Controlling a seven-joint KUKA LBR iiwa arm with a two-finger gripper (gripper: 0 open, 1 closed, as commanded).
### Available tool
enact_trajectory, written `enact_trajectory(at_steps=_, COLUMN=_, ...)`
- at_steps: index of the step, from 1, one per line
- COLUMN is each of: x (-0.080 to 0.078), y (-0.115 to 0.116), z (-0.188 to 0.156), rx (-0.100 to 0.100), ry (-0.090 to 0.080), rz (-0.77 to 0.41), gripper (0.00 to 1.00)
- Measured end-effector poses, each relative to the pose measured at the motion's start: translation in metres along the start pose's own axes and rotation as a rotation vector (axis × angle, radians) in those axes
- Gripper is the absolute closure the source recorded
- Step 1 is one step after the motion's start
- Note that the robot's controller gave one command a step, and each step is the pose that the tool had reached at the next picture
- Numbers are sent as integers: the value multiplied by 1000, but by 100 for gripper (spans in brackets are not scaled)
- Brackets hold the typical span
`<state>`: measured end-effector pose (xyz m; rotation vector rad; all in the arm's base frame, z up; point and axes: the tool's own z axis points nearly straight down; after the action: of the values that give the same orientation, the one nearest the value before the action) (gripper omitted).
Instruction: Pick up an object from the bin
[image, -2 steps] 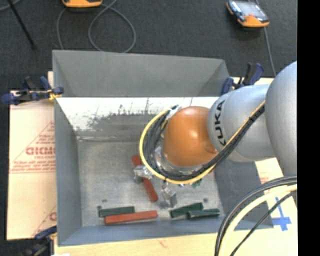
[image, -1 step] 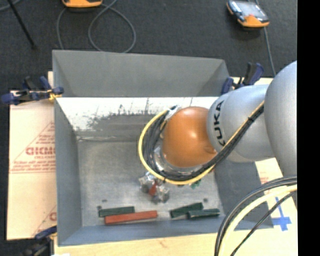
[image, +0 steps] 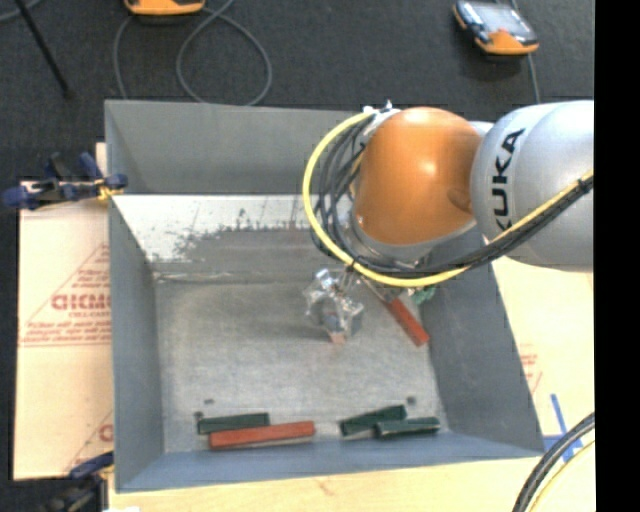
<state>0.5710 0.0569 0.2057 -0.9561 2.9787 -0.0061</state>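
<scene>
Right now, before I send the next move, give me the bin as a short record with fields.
gripper: low over the middle of the bin floor
nearest thing: red-brown stick, tilted, just to the view's right of the gripper
front wall, left: dark green bar with a red bar alongside it
front wall, right: green pair, two dark bars lying side by side
bin: grey metal, floor around the gripper bare

The pincer (image: 336, 318) hangs in the bin (image: 130, 330) near a slanted red bar (image: 410, 324), well apart from a long red bar (image: 262, 435)
</scene>
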Motion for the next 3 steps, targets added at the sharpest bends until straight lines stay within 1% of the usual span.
enact_trajectory(at_steps=1, x=22, y=-9, z=44, rx=-8, ry=11, rz=55, gripper=100)
enact_trajectory(at_steps=2, x=21, y=-9, z=42, rx=-7, ry=7, rz=55, gripper=0)
enact_trajectory(at_steps=3, x=21, y=-9, z=42, rx=-7, ry=7, rz=57, gripper=100)
